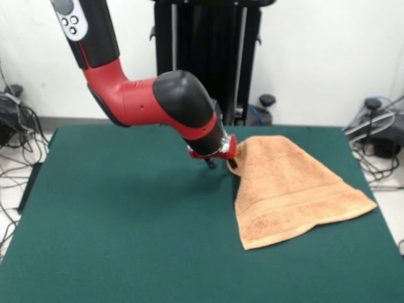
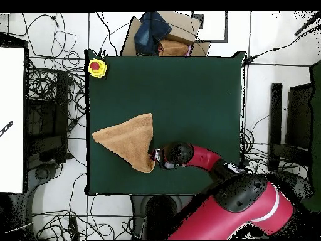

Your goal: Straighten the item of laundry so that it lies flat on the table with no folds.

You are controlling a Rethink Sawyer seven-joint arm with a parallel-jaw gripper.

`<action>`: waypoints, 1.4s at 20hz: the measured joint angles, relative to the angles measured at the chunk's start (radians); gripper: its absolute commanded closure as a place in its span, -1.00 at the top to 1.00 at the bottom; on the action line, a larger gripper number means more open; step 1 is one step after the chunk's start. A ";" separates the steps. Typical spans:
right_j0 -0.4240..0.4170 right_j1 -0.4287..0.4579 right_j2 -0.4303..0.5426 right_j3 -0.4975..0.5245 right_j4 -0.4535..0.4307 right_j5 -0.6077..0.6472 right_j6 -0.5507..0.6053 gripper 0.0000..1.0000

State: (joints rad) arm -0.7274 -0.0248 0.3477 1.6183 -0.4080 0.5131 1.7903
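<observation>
Nearest us, the towel [image 1: 292, 189] is spreading its broad striped hem across the right half of the desk [image 1: 126, 221], narrowing toward a far corner that is lifting off the felt. We are seeing the claw [image 1: 222, 163] pressing at that raised corner, not pinching it, its tips apart. We are judging the towel folded into a wedge, its long axis running from near hem to far peak.

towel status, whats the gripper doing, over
Gripper at towel corner, open, not gripping. Towel bunched into a cone, not flat. Nothing in the way on the table.
</observation>
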 measured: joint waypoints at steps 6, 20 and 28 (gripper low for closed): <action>-0.033 0.013 0.019 0.003 0.000 0.000 0.000 1.00; -0.063 0.026 0.038 0.007 0.000 0.001 0.000 1.00; -0.062 0.027 0.040 0.008 0.000 0.001 0.000 1.00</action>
State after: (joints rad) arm -0.7898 0.0019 0.3881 1.6261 -0.4084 0.5137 1.7903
